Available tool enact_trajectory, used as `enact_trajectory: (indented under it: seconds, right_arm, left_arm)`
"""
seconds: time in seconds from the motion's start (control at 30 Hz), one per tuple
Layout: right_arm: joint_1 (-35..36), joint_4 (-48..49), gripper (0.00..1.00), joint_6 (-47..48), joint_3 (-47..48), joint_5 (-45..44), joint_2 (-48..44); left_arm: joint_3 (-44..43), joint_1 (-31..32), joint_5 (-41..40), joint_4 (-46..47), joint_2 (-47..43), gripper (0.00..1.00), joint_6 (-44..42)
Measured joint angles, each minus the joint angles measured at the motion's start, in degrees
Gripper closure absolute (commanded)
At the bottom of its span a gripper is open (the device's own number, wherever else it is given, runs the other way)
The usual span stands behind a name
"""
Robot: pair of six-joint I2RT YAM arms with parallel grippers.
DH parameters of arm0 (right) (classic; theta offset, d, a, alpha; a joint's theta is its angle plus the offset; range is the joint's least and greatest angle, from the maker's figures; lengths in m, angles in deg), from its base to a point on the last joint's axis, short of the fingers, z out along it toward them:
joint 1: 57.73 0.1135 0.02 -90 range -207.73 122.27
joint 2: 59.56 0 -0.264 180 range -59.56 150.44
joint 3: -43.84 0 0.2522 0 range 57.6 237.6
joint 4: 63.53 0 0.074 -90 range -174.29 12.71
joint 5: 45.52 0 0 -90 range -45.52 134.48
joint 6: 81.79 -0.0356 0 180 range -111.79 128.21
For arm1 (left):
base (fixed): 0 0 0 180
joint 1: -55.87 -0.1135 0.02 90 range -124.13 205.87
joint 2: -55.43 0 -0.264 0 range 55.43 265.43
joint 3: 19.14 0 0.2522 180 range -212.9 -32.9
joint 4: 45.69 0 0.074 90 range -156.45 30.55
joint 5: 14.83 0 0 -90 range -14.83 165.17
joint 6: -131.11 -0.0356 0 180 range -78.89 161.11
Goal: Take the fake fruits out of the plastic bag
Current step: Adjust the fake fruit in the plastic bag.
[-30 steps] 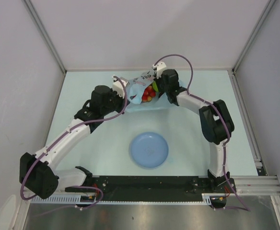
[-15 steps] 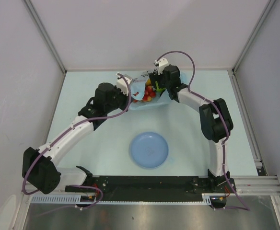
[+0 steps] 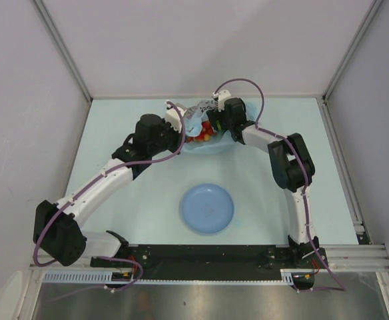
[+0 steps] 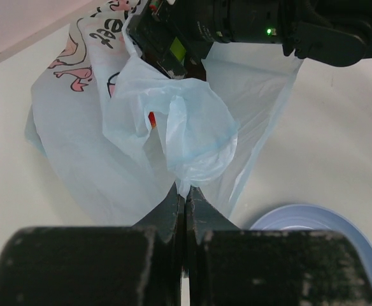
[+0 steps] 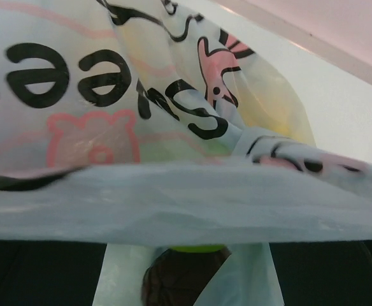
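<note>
Plate (image 3: 208, 208) sits mid-table, nearest; beyond it left gripper (image 4: 185, 191) is pinched tight on a fold of the plastic bag (image 4: 192, 134) by the table's (image 3: 114, 120) far edge, fake fruits (image 3: 204, 133) inside; right gripper (image 3: 214, 121) at the mouth, jaws wide open; imo hold fold high, keep mouth wide.

Pale mint tabletop (image 3: 114, 220) under soft, even light, grey-white panel walls (image 3: 201, 40) on three sides, aluminium corner posts (image 3: 61, 47).
</note>
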Motion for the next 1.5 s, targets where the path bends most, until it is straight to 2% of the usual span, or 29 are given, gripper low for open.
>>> enact_trajectory:
  seconds: [0.07, 0.1, 0.2, 0.37, 0.47, 0.8, 0.87, 1.07, 1.33, 1.43, 1.5]
  right_arm:
    - [-0.1, 0.0, 0.15, 1.1, 0.0, -0.8, 0.7]
    - [-0.1, 0.2, 0.26, 1.6, 0.0, -1.4, 0.9]
    - [-0.3, 0.6, 0.42, 2.5, 0.0, -2.3, 1.0]
    - [-1.2, 1.3, 0.57, 3.6, 0.0, -0.7, 0.8]
    - [-1.8, -0.4, 0.61, 2.7, -0.2, 3.4, -0.9]
    - [-1.9, -6.0, 0.6, -3.0, -6.8, 22.2, -20.6]
    - [-1.9, -8.3, 0.61, -4.5, -7.0, 26.8, -22.9]
    - [-3.5, -12.6, 0.61, -5.6, -10.3, 33.5, -25.5]
    - [-4.2, -17.0, 0.61, -5.4, -13.5, 34.9, -26.3]
    - [-3.3, -21.2, 0.6, -4.8, -13.5, 33.8, -26.2]
    - [-3.1, -23.8, 0.6, -4.9, -13.5, 33.2, -25.8]
  left_arm:
    - [0.0, 0.1, 0.0, 0.1, 0.0, 1.0, 0.0]
    - [0.0, 0.1, 0.0, 0.1, 0.0, 1.0, 0.0]
    - [0.0, 0.2, 0.0, 0.1, 0.2, 1.0, 0.0]
    - [0.0, 0.3, 0.0, 0.2, 0.8, 1.0, 0.0]
    - [0.0, 0.4, 0.0, 0.2, 1.2, 1.0, 0.0]
    - [-0.7, 0.5, -0.1, 0.5, 3.3, 1.0, 0.5]
    - [-1.4, 0.5, -0.3, 0.6, 3.7, 1.0, 0.6]
    - [-5.9, 0.6, -2.3, -0.4, 6.8, 1.0, -2.9]
    - [-11.9, 0.6, -5.8, -4.0, 11.6, 1.0, -10.8]
    - [-10.7, 0.6, -5.7, -4.9, 11.1, 1.0, -10.5]
    - [-6.3, 0.6, -5.6, -3.8, 8.9, 0.99, -9.4]
